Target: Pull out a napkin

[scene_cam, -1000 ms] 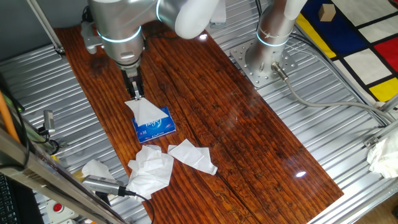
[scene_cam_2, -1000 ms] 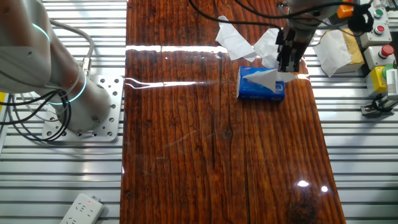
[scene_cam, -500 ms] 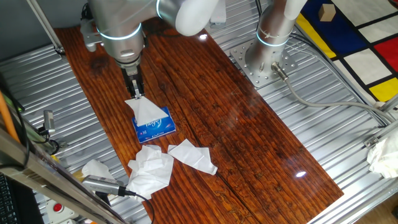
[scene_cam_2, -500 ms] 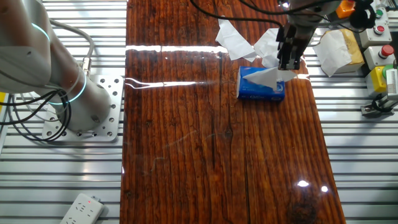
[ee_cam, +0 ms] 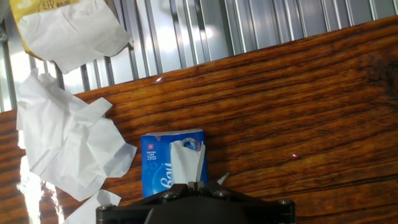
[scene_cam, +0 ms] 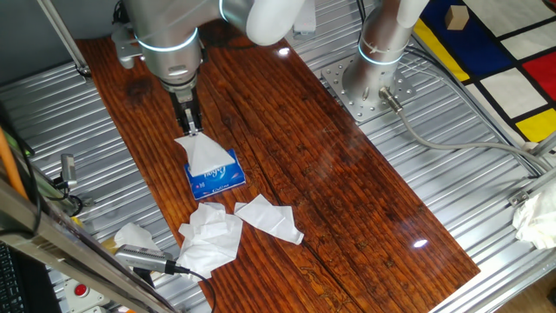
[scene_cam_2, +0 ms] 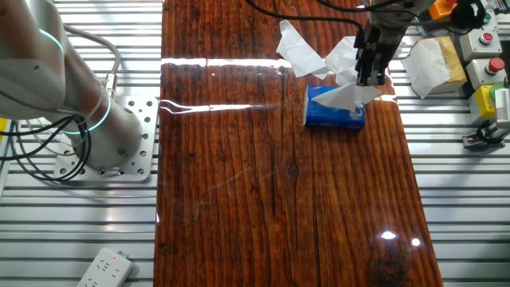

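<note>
Hand is pinched closed on the top corner of the thin, creased white paper napkin, above the small blue rectangular tissue pack with white lettering.

Where things sit:
- The pack lies flat on the dark red-brown wooden desk, toward the end away from the arm's round metal base.
- The napkin stands up out of the pack's slot as a rough cone, pointed end in the hand, wide end disappearing into the pack. In the other fixed view it fans from the hand down to the pack.
- Hand view: the napkin rises from the pack straight into the hand's dark housing at the bottom edge. The fingertips themselves are hidden there, so the grip reads mainly from the two fixed views.

Progress, my read:
- Done: reach and grasp. Sheet looks partly drawn up and fairly taut.
- Left: the lower part is in the slot, so it isn't out yet. Needs more upward travel until the bottom edge clears.
- The pack looks light and nothing holds it down; it could lift with the sheet.

Other clutter: loose crumpled white tissue sheets on the desk just beyond the pack, not touching it as far as I can tell.
</note>
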`<state>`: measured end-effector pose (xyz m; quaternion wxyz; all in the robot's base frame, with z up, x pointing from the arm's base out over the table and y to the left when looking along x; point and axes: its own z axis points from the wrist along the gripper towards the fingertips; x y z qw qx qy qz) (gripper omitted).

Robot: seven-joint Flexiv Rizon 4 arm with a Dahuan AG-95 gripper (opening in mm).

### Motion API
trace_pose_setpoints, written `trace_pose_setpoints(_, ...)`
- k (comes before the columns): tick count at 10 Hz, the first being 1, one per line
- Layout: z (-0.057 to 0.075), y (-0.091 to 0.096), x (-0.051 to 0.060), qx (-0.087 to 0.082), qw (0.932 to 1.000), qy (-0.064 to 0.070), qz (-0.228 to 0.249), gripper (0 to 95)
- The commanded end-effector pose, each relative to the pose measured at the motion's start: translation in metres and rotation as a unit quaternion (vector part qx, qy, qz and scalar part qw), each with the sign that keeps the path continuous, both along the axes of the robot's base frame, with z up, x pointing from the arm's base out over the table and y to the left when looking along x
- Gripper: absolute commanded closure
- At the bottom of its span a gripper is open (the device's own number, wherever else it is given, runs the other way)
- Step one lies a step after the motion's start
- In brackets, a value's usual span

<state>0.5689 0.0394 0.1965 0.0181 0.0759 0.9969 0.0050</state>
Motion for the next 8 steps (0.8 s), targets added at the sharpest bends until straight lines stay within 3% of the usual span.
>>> trace_pose_setpoints(1,0.003,0.001,-0.001,0.001,1.0000,0.003,0.000,95.0)
trace_pose_setpoints(8,0.017,0.003,-0.005,0.003,1.0000,0.003,0.001,95.0)
